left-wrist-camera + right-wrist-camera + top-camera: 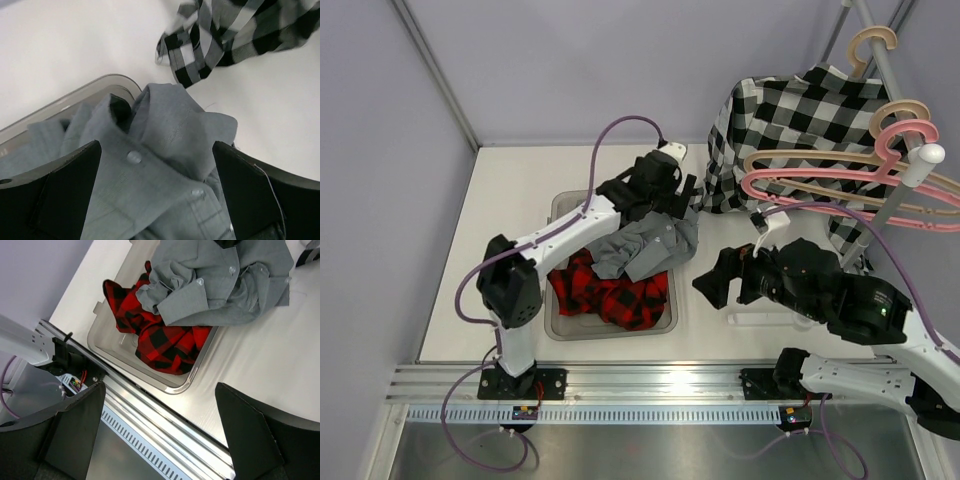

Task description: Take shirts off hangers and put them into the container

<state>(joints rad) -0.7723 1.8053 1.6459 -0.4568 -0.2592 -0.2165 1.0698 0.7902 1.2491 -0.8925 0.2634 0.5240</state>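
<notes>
Nearest the rail, the right gripper [725, 288] is hovering released and empty just beside the single container [610, 335]. One red plaid shirt [610, 297] is lying crumpled inside it. One grey shirt [655, 245] is draping over the container's far right corner, partly in and partly spilling onto the table. Above it the left gripper [668, 198] is standing wide apart, grasping nothing. Farther back, one checked shirt [780, 130] is hanging on a tan hanger [872, 42]. A second tan hanger [905, 112] and one pink hanger [840, 185] are hanging bare. That makes three shirts and three hangers. In my judgement the cloth is handling light, limp and non-slippery. I am recommending a pinch at the grey collar fold, and at the checked shirt's shoulder, since the hanger is likely to swing.
</notes>
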